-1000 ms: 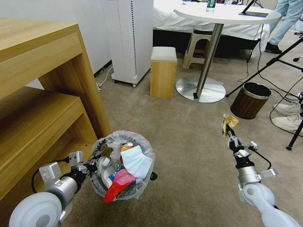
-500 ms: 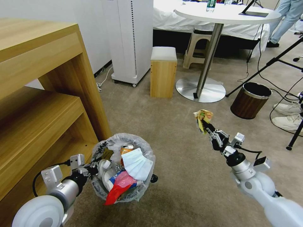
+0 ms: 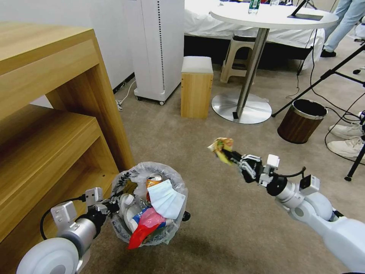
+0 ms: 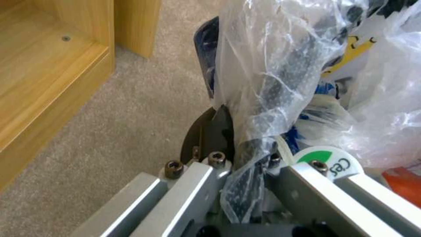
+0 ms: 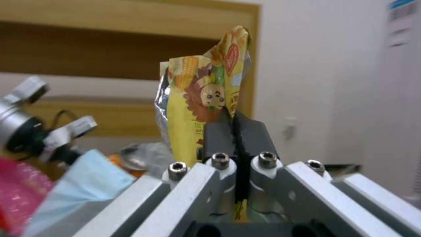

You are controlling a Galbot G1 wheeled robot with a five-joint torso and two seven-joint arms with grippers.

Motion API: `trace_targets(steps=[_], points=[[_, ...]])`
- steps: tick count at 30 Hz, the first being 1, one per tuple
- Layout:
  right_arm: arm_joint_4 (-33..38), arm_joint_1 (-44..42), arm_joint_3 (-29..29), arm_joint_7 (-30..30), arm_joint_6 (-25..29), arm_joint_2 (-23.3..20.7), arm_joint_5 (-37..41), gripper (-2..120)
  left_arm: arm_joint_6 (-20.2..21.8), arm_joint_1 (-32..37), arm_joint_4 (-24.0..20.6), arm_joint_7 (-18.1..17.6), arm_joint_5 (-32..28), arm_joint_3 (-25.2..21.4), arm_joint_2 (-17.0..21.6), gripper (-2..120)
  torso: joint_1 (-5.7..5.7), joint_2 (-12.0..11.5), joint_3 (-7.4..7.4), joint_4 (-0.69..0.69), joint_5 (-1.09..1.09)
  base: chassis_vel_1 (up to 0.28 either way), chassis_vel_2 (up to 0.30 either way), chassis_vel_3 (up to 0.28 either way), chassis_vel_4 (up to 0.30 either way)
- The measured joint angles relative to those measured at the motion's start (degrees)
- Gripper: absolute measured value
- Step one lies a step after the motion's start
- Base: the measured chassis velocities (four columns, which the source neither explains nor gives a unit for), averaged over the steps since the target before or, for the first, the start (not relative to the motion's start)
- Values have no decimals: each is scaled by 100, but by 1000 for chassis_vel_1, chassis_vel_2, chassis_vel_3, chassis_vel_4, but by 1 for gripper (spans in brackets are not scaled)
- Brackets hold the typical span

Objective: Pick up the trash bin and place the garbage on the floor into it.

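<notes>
**Robot holds a full bin and a yellow wrapper**

The floor [image 3: 213, 228] is beige carpet. On the robot's left stands a big wooden shelf [image 3: 45, 114]. Far back there is a round white table [image 3: 273, 17] and a brown bin [image 3: 301, 121] with a metal rim.

The trash bin [image 3: 150, 205] is small and round, with a crinkly white bag in it. It is low down, close to the shelf, and it looks lifted a little off the carpet. It is full of garbage: a light blue face mask [image 3: 165, 198], a red wrapper [image 3: 142, 228] hanging over the edge, and an orange can [image 3: 154, 179].

The left gripper [image 3: 110, 205] is at the bin's left side. Its 2 fingers are squeezed tight on the rim and the bag.

The right gripper [image 3: 232, 156] is out in the air, to the right of the bin and higher up. Its 2 fingers are pinched on a crumpled yellow wrapper [image 3: 221, 146]. The wrapper has corn pictures on it.
</notes>
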Motion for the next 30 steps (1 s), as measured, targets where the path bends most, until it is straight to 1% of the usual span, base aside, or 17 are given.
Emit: trace_targets(steps=[1, 2, 4, 5, 7, 9, 12, 13, 15, 16, 17, 19, 20, 26, 30], points=[[0, 0, 0, 0, 0, 0, 0, 0, 0, 0, 0, 0, 0, 0, 0, 0, 0, 0, 0, 0, 0, 0, 0, 0, 0], [59, 160, -217, -3, -39, -111, 2, 0, 23, 16, -19, 6, 2, -1, 14, 0, 0, 0, 0, 0, 0, 0, 0, 0, 0], [123, 311, -402, -4, -69, -242, -3, 0, 70, 36, -55, 8, -37, -6, 125, 0, 0, 0, 0, 0, -1, 0, 0, 0, 0], [123, 311, -402, -4, -69, -242, -3, 0, 70, 36, -55, 8, -37, -6, 125, 0, 0, 0, 0, 0, -1, 0, 0, 0, 0], [185, 346, -442, 2, -116, -293, -6, 0, 125, 79, -97, -15, -126, -32, 321, 0, 0, 0, 0, -2, 0, 0, 0, 0, 0], [194, 347, -443, 5, -127, -293, -7, 0, 151, 94, -108, -35, -167, -47, 378, 0, 0, 0, 0, -2, 0, 0, 0, 0, 0], [201, 342, -454, 13, -138, -281, -49, 0, 267, 168, -175, -144, -415, -122, 744, 0, 0, 0, 0, 0, 0, 0, 0, 0, 0], [201, 342, -454, 13, -138, -281, -49, 0, 267, 168, -175, -144, -415, -122, 744, 0, 0, 0, 0, 0, 0, 0, 0, 0, 0], [202, 324, -463, 27, -146, -269, -104, 0, 335, 141, -221, -331, -820, -186, 1121, 0, 0, 0, 0, -1, 0, 0, 0, 0, 0], [204, 317, -466, 44, -161, -269, -125, 0, 342, 137, -221, -359, -873, -198, 1240, 0, 0, 0, 0, -2, 0, 0, 0, 0, 0], [204, 317, -466, 44, -161, -269, -125, 0, 342, 137, -221, -359, -873, -198, 1240, 0, 0, 0, 0, -2, 0, 0, 0, 0, 0], [215, 324, -519, 119, -193, -290, -154, 0, 346, 169, -226, -390, -898, -191, 1413, 0, 0, 0, 0, -2, 1, 0, 0, 0, 0], [225, 382, -624, 230, -217, -307, -173, 0, 353, 207, -241, -395, -901, -167, 1497, 0, 0, 0, 0, -2, 0, 0, 0, 0, 0], [318, 508, -779, 383, -394, -319, -142, 0, 354, 272, -316, -396, -866, -109, 1573, 0, 0, 0, 0, 0, 0, 0, 0, 0, 0], [379, 563, -866, 480, -506, -350, -124, 0, 354, 313, -372, -382, -829, -74, 1600, 0, 0, 0, 0, -2, 0, 0, 0, 0, 0]])
